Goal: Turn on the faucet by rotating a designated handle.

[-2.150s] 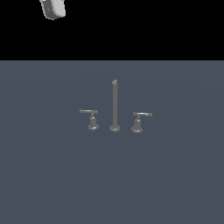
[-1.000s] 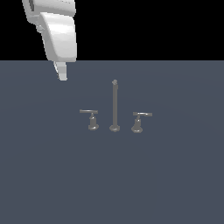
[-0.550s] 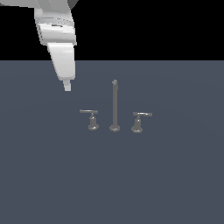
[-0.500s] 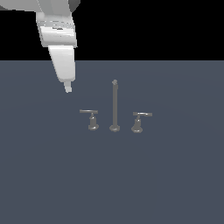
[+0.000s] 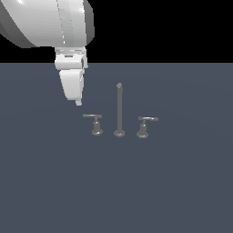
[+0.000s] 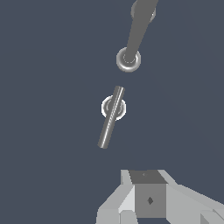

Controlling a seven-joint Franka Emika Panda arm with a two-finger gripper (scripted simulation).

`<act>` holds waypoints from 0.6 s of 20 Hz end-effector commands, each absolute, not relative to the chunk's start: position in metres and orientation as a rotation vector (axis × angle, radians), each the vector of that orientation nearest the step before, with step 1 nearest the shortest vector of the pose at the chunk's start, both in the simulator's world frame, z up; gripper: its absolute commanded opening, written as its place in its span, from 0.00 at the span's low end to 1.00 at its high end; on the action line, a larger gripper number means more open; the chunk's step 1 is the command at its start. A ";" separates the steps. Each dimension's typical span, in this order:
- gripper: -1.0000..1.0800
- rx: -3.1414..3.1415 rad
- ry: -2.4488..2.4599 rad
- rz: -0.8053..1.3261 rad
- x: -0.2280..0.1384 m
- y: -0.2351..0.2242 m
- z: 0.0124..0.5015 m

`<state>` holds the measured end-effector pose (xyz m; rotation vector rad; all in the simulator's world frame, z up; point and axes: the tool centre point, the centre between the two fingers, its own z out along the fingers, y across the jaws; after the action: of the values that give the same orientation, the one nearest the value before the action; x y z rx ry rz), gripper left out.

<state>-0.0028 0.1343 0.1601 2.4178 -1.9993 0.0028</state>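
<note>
The faucet is a small grey metal set on a dark floor, with a tall thin post on a round foot. The handle stands at the post's left in the exterior view, with a slim stem and a long thin lever bar pointing left. In the wrist view the handle lies ahead of the fingers, with the post beyond it. My gripper hangs just above and left of the lever's end without touching it. Its fingers meet with no gap in the wrist view and hold nothing.
A second handle with a wider flared base stands at the post's right in the exterior view. The white arm fills the upper left of that view. The grey-blue floor spreads around the faucet.
My arm has come down and toward the exterior view's right, from the top left corner to just above the handle's lever end. The faucet parts have not moved.
</note>
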 end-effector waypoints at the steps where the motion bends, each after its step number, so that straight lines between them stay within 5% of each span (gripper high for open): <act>1: 0.00 2.359 -2.068 0.005 0.011 0.131 0.146; 12: 0.00 2.144 -2.292 0.004 0.056 0.115 0.100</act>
<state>0.0510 0.1169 0.1048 2.1688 -2.2674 0.0030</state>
